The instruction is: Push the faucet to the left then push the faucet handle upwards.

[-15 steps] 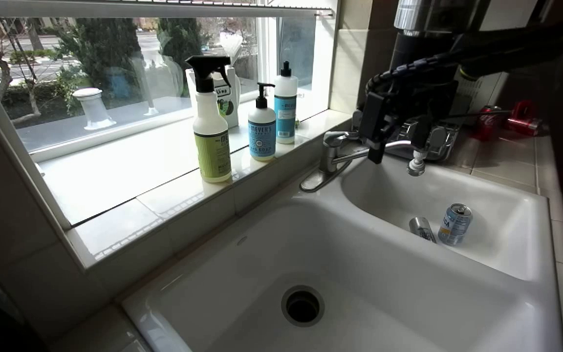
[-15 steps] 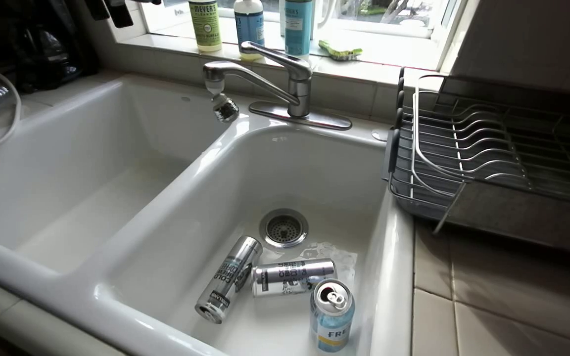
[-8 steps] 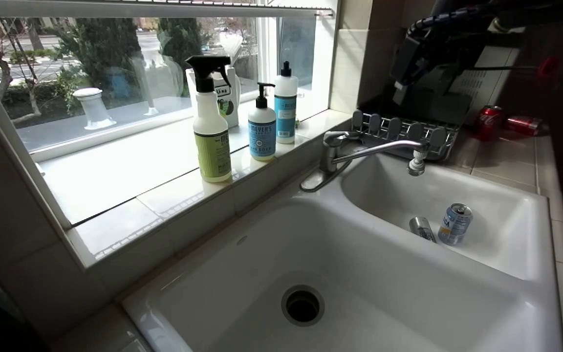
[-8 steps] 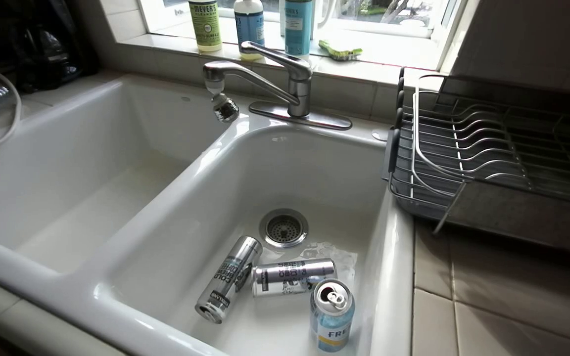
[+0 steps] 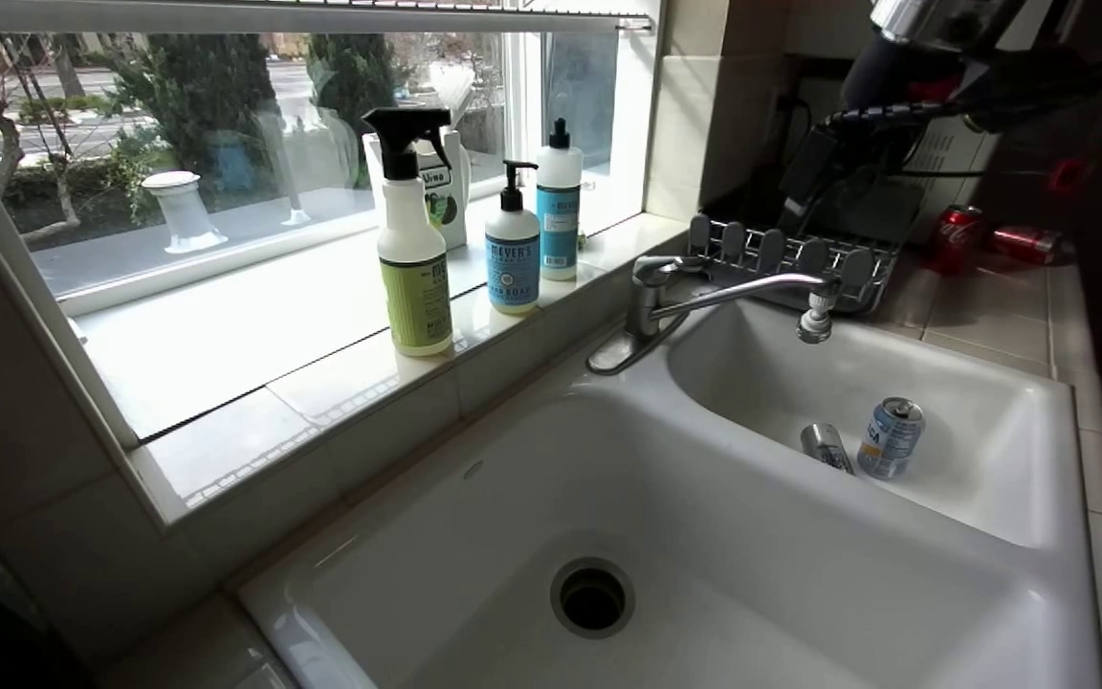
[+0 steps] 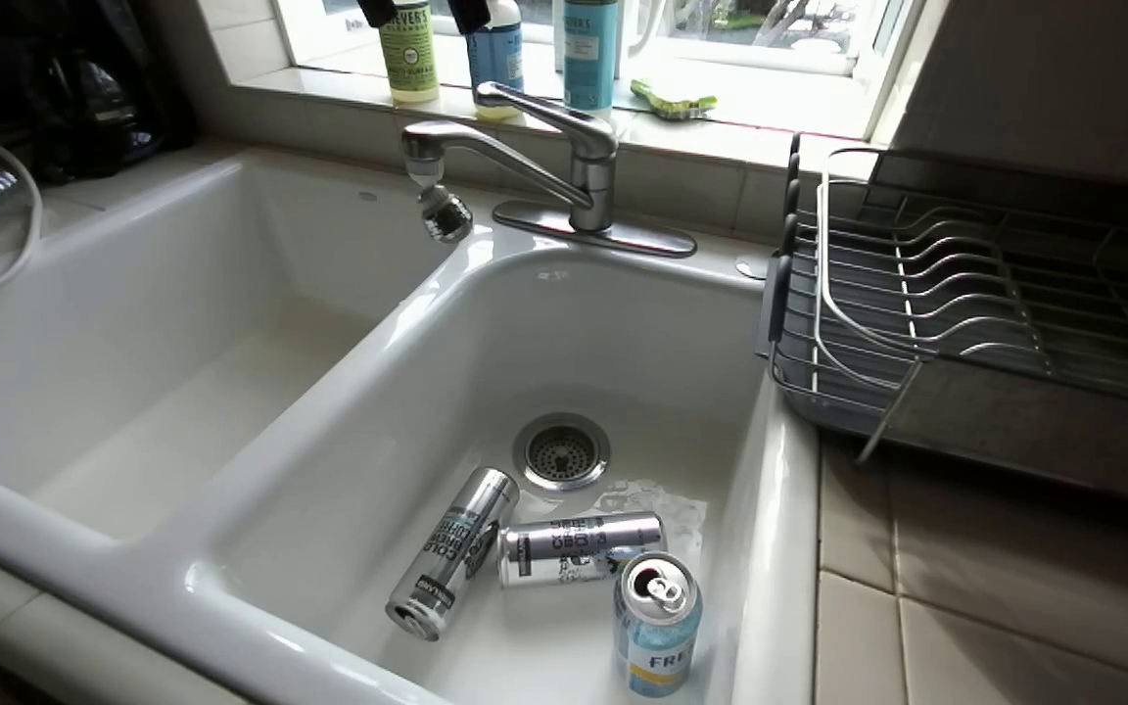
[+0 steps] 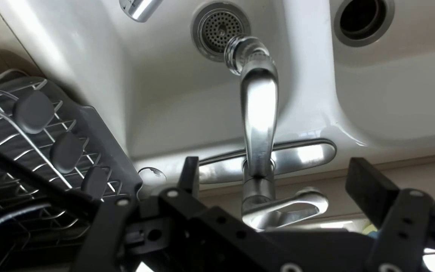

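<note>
A bright window rises over a tiled sill, and in front of it sits a white double sink. Beside the sink, a tiled counter carries a wire dish rack. The robot arm shows dimly at the upper right of an exterior view, partly out of frame. The faucet is mounted at the back of the sink, where its 2 halves meet; in the wrist view its spout overlaps the basin nearer the rack. The end effector is spread, its 2 fingers well apart, and in the wrist view part of the faucet shows in the gap; in both exterior views it appears apart from the faucet. Upright on the sill stand a green spray bottle, a blue pump bottle and a turquoise bottle. In the basin nearer the rack lie a slanted silver can and a crosswise silver can, with a pale-blue can upright just beside. The faucet handle slants above the spout in an exterior view. In the same basin, behind the cans, sits the round metal strainer.
</note>
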`<state>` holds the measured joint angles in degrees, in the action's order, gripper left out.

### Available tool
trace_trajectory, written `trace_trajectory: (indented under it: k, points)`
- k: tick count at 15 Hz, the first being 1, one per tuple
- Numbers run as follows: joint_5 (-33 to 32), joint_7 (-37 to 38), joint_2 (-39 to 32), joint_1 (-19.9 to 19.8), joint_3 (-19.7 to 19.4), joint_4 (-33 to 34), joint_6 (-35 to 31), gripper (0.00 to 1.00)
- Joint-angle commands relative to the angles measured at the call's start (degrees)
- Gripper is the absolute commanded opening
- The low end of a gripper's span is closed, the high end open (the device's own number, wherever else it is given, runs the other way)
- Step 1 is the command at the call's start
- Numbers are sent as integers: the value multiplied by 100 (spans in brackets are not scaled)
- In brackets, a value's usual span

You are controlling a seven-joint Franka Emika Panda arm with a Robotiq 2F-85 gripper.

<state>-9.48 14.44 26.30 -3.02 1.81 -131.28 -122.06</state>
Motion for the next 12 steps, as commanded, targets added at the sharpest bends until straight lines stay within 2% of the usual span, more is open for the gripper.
trace_trajectory:
  k: [1, 7, 12]
  points:
    - [169, -630, -107, 87, -155, -288, -331, 100]
    - [695, -1242, -420, 238, -238, -416, -292, 100]
    - [897, -1222, -578, 247, -191, -397, -165, 100]
